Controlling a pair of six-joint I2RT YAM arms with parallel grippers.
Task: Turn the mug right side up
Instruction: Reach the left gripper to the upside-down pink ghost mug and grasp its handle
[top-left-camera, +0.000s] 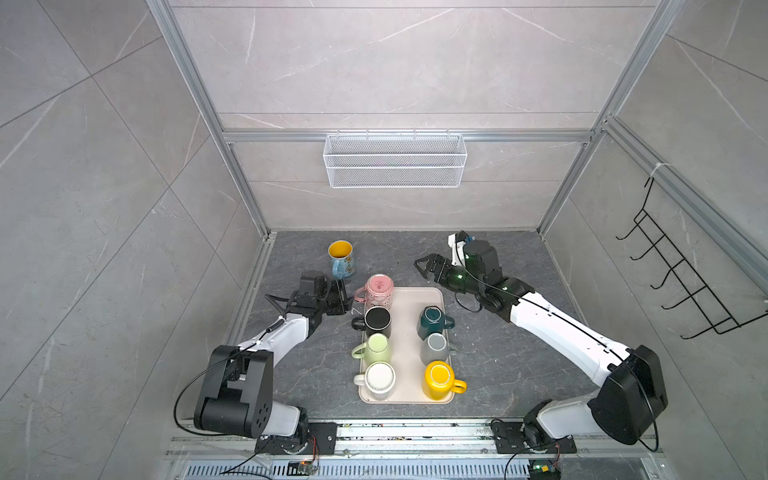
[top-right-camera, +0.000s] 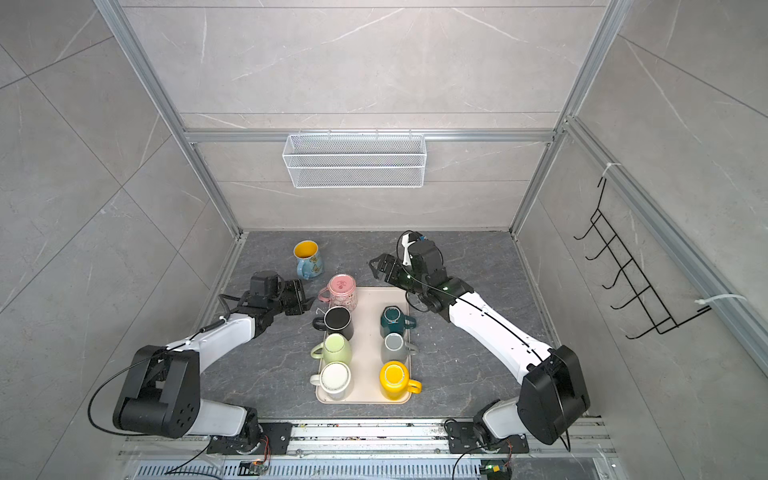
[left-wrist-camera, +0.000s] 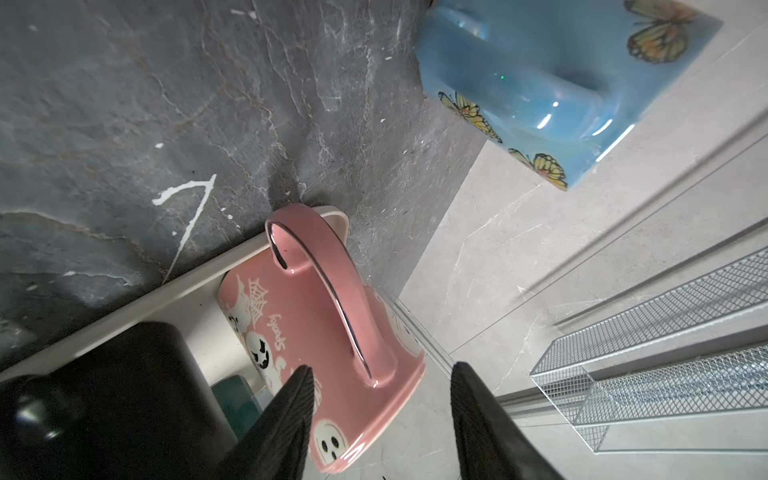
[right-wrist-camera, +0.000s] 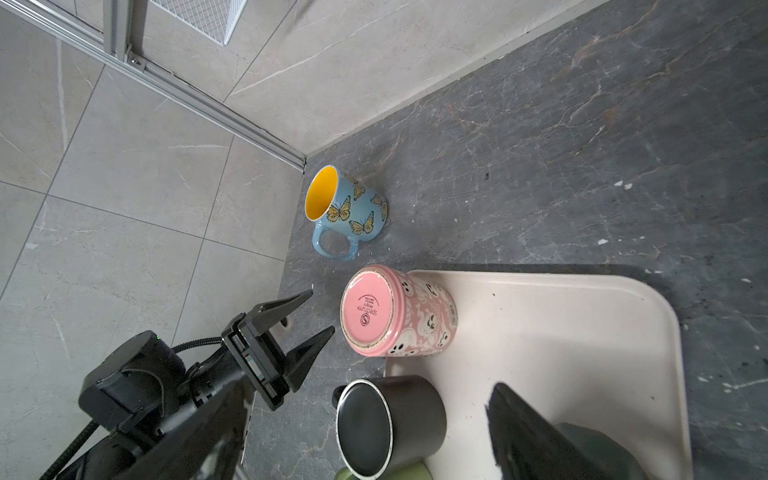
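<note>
A pink mug (top-left-camera: 376, 290) (top-right-camera: 343, 291) (right-wrist-camera: 395, 311) with ghost prints stands upside down, base up, on the far left corner of the cream tray (top-left-camera: 409, 332). Its handle (left-wrist-camera: 328, 286) points left, toward my left gripper (top-left-camera: 348, 298) (top-right-camera: 309, 299) (right-wrist-camera: 322, 309) (left-wrist-camera: 381, 368). That gripper is open, its fingertips either side of the handle's end; whether they touch it I cannot tell. My right gripper (top-left-camera: 419, 269) (top-right-camera: 372, 266) (right-wrist-camera: 365, 399) hangs open and empty above the table, beyond the tray's far right corner.
A blue butterfly mug (top-left-camera: 341, 259) (right-wrist-camera: 345, 212) stands upright behind the pink one, off the tray. Several more mugs sit upside down on the tray, among them black (top-left-camera: 377, 322), teal (top-left-camera: 432, 322) and yellow (top-left-camera: 440, 380). A wire basket (top-left-camera: 395, 160) hangs on the back wall.
</note>
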